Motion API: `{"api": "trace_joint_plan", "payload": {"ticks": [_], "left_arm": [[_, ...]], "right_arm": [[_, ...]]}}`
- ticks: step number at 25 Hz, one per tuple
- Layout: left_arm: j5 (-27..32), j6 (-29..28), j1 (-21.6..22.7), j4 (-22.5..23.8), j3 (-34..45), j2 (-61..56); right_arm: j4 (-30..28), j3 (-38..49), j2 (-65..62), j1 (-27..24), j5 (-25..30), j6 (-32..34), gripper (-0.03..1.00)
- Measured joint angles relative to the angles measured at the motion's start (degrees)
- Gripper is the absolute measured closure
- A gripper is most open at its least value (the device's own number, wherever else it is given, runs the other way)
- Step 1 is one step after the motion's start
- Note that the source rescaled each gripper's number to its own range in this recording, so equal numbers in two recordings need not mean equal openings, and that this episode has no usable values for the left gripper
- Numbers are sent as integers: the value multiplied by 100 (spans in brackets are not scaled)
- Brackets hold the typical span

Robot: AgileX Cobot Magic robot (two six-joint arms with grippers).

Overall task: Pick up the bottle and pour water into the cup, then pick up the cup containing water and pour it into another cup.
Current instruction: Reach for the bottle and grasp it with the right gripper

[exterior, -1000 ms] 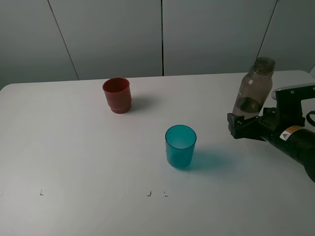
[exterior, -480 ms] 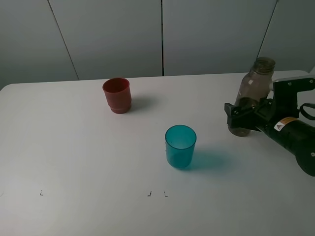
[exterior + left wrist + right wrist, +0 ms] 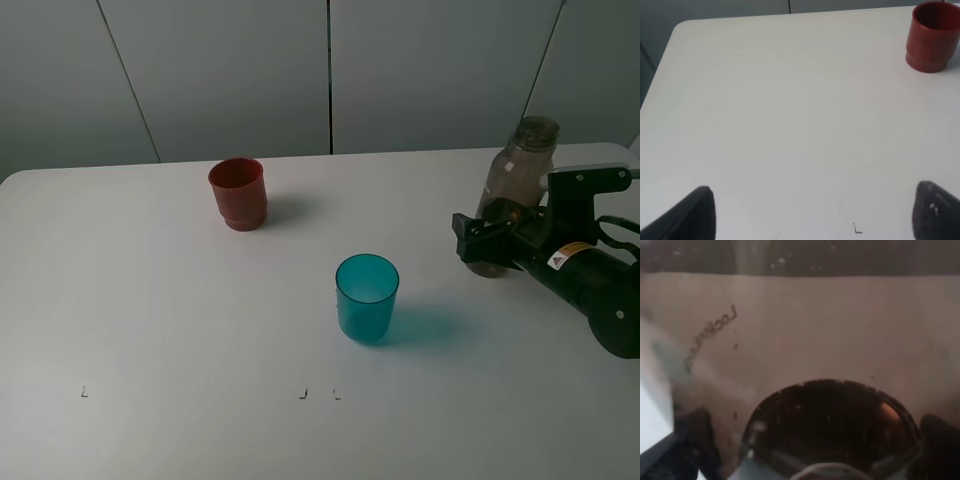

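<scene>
Table [image 3: 150, 300]: white, takes up most of the overhead view, with grey wall panels [image 3: 230, 70] behind it.

Right arm [image 3: 590, 285]: black, comes in low over the table from the right edge.

Bottle [image 3: 520, 165]: smoky grey-brown and uncapped. It stands upright on the table towards the far right, right of both cups and well apart from them. The lower body looks darker than the neck.

Right gripper [image 3: 490, 240]: level with the bottle's lower body. I read the pincer as spread wide, one finger on each side of the bottle. In the right wrist view the bottle fills nearly the whole picture, with a dark fingertip [image 3: 940, 445] at one lower corner and its twin at the other. I cannot tell whether either pad actually touches the plastic. The bottle's base sits on the table.

Teal cup [image 3: 366, 297]: translucent, upright, open end up, near the middle of the table.

Red cup [image 3: 238, 193]: opaque, stepped base, upright, further back and to the left of the teal cup, well apart from it.

Left gripper [image 3: 812, 212]: not in the overhead view. Its own wrist view shows two dark fingertips [image 3: 695, 215] spread far apart over bare table, nothing between them. The red cup shows far off in that view.

Small dark corner marks [image 3: 302, 395]: on the table's near side.
</scene>
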Motion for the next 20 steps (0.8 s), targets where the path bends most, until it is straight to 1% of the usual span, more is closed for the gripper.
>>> {"api": "trace_joint_plan", "payload": {"ticks": [9, 20], "left_arm": [[0, -39, 0, 0, 0, 0], [0, 0, 0, 0, 0, 0]], "right_arm": [[121, 0, 0, 0, -33, 12, -3], [121, -103, 0, 0, -33, 126, -3]]}}
